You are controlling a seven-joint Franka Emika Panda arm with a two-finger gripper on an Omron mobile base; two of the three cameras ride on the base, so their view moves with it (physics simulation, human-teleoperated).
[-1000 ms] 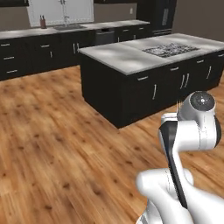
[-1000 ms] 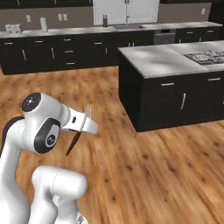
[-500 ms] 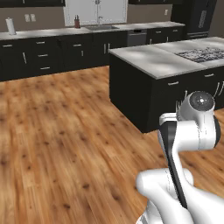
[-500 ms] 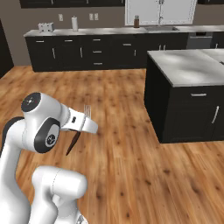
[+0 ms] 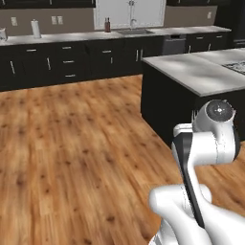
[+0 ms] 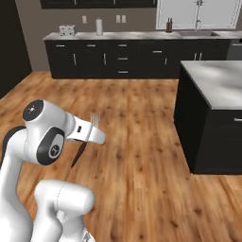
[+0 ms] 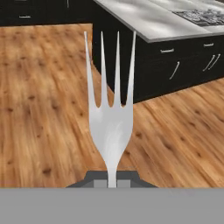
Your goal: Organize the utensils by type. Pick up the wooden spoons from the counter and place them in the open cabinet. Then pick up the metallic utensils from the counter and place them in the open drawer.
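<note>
My gripper (image 7: 112, 180) is shut on a small metal fork (image 7: 110, 118), one of the metallic utensils, whose tines point up in the hand view. From the right base camera, the gripper (image 6: 92, 136) sits at the end of the folded arm, over the wood floor. There the fork (image 6: 94, 121) has its silver tines above the hand and its dark handle hanging below. A marble counter (image 6: 212, 82) tops the black island to the right. The wooden spoons, the open cabinet and the open drawer are out of view.
A long back counter (image 5: 91, 36) over black cabinets runs along the far wall, with a sink (image 5: 131, 31) and a paper-towel roll (image 6: 99, 26). The island (image 5: 191, 72) carries a cooktop (image 7: 203, 16). Wood floor (image 5: 72, 143) stretches wide on the left.
The whole picture has slid rightward in both base views, so the base has moved; the island now sits farther right. The fork stays in the shut gripper.
</note>
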